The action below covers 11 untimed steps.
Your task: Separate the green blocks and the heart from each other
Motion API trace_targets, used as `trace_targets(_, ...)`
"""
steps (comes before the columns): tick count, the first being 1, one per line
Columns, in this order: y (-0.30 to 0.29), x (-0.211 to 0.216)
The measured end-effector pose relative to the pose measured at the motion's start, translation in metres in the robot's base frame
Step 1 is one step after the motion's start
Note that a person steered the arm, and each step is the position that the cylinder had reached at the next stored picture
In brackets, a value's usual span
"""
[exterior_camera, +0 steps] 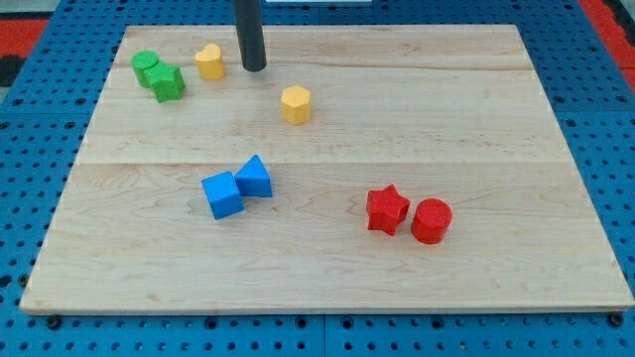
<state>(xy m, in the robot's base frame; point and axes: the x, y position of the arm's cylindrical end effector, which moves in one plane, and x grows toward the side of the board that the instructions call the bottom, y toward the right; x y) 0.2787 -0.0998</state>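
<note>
Two green blocks touch each other at the view's top left: a green round block [146, 66] and a green star-like block [168, 82] just below and right of it. A yellow heart [208, 61] stands a short gap to their right. My tip [255, 68] rests on the board just right of the yellow heart, apart from it, and up and left of a yellow hexagon [296, 104].
A blue cube [222, 194] and a blue triangular block [255, 178] touch near the board's middle left. A red star [387, 210] and a red cylinder [432, 220] sit side by side at lower right. The wooden board [496, 119] lies on a blue pegboard.
</note>
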Motion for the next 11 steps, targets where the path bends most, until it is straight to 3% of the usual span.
trace_targets(1,-0.061,-0.028)
trace_targets(2,-0.075,-0.053)
trace_targets(3,-0.049,-0.055)
trace_targets(4,-0.098,-0.086)
trace_targets(5,-0.142,-0.086)
trace_targets(7,-0.144,-0.030)
trace_targets(9,-0.109,0.009)
trace_targets(10,-0.109,0.018)
trace_targets(11,-0.083,0.000)
